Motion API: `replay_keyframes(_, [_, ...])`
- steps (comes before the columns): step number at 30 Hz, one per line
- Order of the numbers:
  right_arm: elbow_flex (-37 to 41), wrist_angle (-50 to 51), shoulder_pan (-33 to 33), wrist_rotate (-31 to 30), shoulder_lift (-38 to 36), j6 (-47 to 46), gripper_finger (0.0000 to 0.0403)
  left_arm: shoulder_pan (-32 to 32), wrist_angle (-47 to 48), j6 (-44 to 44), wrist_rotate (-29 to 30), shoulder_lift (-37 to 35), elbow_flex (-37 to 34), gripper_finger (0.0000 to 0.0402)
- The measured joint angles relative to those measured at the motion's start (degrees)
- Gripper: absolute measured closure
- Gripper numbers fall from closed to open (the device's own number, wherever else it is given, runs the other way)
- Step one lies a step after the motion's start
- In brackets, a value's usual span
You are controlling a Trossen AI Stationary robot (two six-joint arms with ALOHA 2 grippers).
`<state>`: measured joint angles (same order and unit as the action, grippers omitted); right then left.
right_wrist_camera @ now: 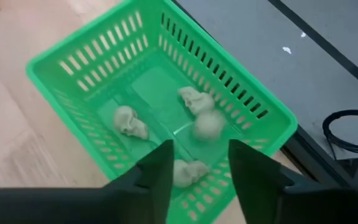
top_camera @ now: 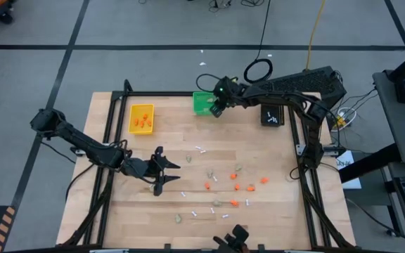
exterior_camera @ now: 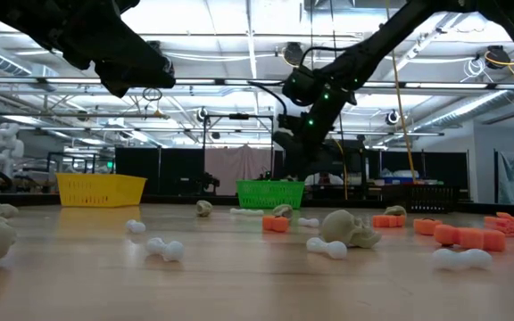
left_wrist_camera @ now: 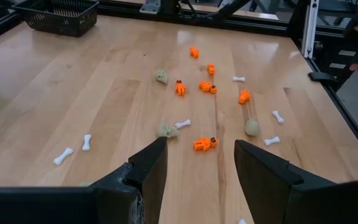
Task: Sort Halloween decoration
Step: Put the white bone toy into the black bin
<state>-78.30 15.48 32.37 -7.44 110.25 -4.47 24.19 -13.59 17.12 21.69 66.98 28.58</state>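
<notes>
Now right gripper (right_wrist_camera: 197, 163) over green bin (right_wrist_camera: 61, 65), fingers apart, holding nothing; skull lump (right_wrist_camera: 208, 124) blurry right below, dropping in with other skulls. Left gripper (left_wrist_camera: 194, 163) open, empty, high over table; orange bit (left_wrist_camera: 204, 144) just ahead, between fingers' line. Left arm nearer to loose pieces.

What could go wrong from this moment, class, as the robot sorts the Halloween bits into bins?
1. The right gripper, open above the green bin, has a blurred skull under it; it might bounce out.
2. The green bin sits at the table edge; a knock could shove it off.
3. The left gripper, open over the table, faces an orange bit close to a skull and a bone, so it might grab the wrong kind.
</notes>
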Motion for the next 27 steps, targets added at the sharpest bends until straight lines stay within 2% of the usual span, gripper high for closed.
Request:
replay_keyframes(6, [0.00,1.08,-2.25,-0.05,-4.47,0.75,0.0208,0.00,0.15,0.00,0.02,0.00,0.00,0.0217])
replay_keyframes(12, [0.00,9.08,-9.85,-0.48,-15.01,1.52,0.0201,0.14,0.08,0.50,0.00,0.00,0.00,0.0217])
replay_keyframes(16, [3.46,11.62,-20.06,-1.87,-21.77,-0.92,0.0205,1.84,-2.38,0.27,-0.22,0.00,0.00,0.0217])
replay_keyframes(19, [8.49,9.93,-30.37,-4.71,-25.71,-5.72,0.0206,3.11,-3.04,0.03,-0.48,0.00,0.00,0.0217])
replay_keyframes(24, [17.24,0.84,-47.85,-16.21,-28.67,-12.07,0.0206,3.69,-3.70,-4.96,-0.57,0.02,0.00,0.0217])
replay_keyframes(27, [21.15,-5.13,-55.61,-20.66,-28.47,-14.32,0.0206,3.69,-5.29,-10.53,-0.63,0.02,0.24,0.0217])
